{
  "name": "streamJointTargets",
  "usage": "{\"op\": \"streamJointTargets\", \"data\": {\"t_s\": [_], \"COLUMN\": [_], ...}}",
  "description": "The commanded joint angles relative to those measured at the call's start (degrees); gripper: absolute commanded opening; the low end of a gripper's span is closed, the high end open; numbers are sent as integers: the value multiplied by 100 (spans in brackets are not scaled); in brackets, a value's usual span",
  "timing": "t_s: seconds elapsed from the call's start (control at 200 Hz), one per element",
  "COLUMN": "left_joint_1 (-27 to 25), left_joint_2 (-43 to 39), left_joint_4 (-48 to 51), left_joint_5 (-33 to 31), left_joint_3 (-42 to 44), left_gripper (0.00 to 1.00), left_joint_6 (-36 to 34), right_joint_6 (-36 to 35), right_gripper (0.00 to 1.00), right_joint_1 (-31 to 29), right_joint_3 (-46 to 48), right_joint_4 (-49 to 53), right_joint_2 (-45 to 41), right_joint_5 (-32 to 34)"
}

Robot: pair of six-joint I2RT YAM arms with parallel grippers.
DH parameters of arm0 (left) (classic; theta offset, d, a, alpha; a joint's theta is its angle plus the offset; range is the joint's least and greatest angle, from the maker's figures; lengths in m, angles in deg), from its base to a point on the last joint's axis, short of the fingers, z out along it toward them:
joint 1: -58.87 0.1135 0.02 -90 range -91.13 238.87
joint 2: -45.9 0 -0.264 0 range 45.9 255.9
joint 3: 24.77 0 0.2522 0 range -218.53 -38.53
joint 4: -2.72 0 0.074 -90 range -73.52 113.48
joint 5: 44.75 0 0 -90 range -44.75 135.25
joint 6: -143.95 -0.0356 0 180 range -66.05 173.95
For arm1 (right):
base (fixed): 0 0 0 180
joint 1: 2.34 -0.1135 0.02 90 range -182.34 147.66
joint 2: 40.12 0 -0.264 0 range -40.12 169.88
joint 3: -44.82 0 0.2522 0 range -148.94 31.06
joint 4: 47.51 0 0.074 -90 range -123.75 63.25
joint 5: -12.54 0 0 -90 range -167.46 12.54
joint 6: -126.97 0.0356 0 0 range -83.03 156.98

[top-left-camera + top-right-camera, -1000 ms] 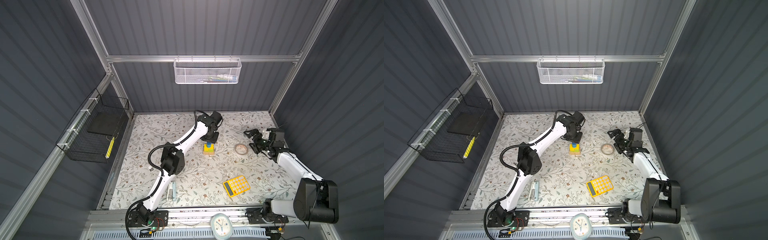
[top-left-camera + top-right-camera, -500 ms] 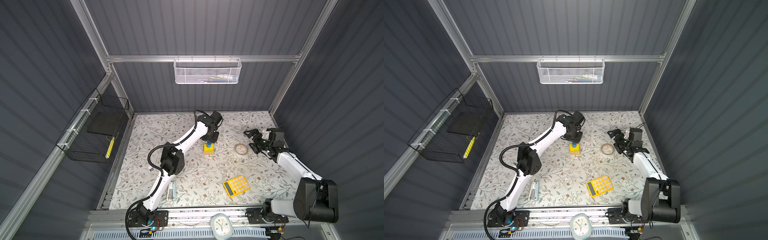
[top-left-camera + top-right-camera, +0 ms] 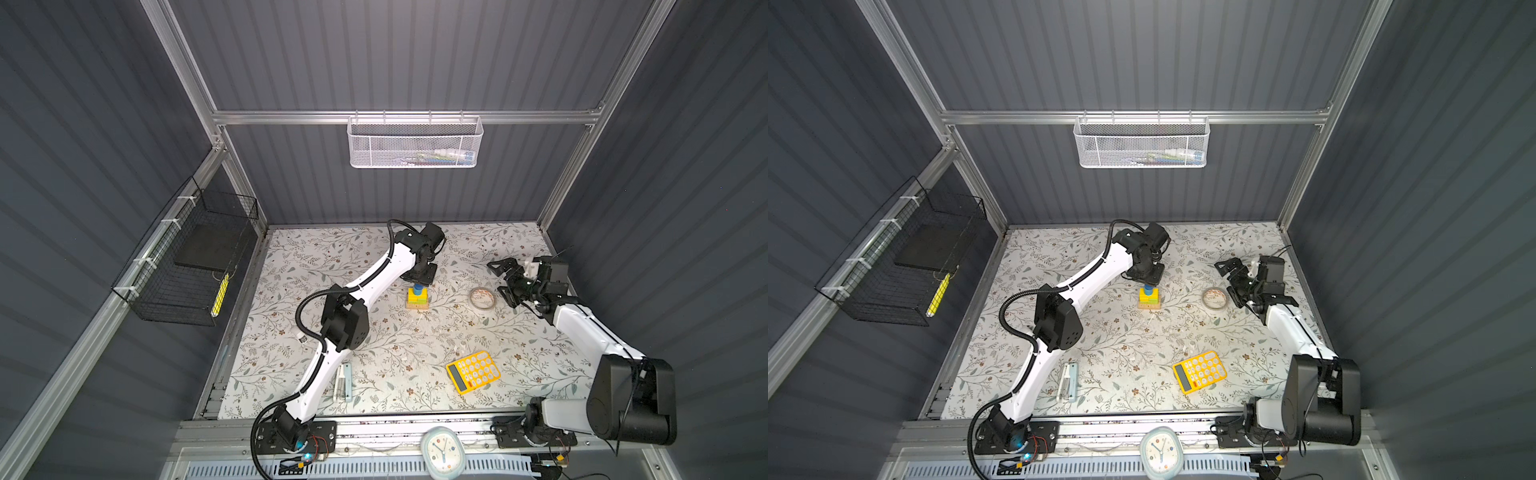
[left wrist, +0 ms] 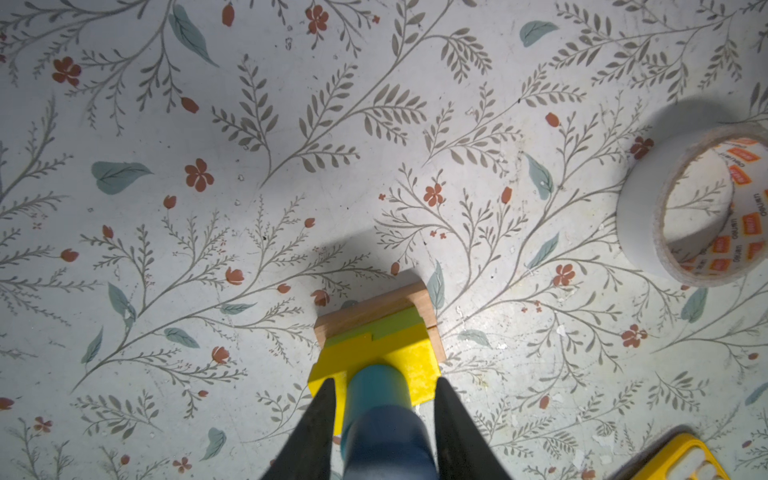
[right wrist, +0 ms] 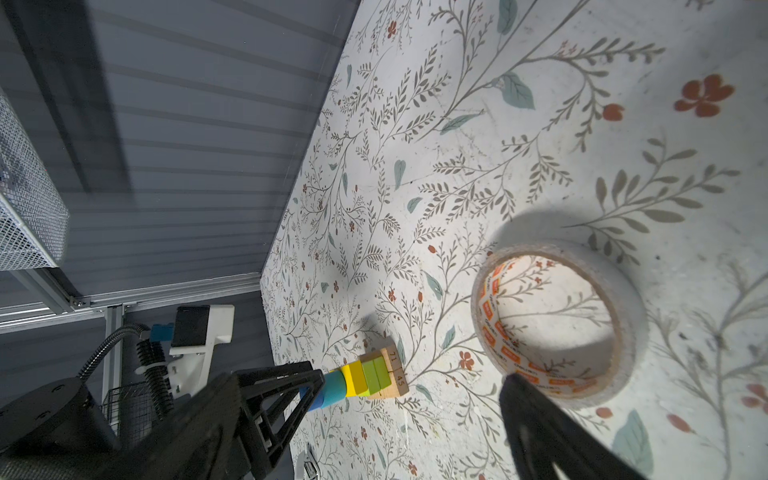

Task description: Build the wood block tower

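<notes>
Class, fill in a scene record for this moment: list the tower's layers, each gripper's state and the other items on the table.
tower: tan wooden base, lime-green layer, yellow layer, blue cylinders on top
left gripper: above the tower, fingers either side of the blue cylinders; contact unclear
right gripper: open, empty, near the tape roll
tape roll: lying flat on the table, right of the tower in both top views
calculator: yellow, towards the front edge, apart from the tower

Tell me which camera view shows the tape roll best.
The right wrist view: the tape roll is close and nearly whole, printed core visible. The left wrist view cuts it off at the frame edge; both top views show a small ring.
</notes>
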Motion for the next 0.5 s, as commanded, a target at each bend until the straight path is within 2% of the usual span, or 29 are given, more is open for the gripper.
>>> {"op": "streamJointTargets", "data": {"t_s": [0.0,0.495], "left_joint_1": [42,38], "left_joint_2": [-334,-395], "left_joint_4": [178,181], "left_joint_5": [-58,-54], "left_joint_3": [100,105], "left_gripper": [40,40], "left_joint_6": [-40,-44], "right_joint_6": [21,59], "right_gripper": [99,99], "right_joint_1": [30,23], "right_joint_3": [-23,-3], "right_joint_4": [-111,-164], "right_joint_2": [58,86], "right_joint_5": [-87,-112]}}
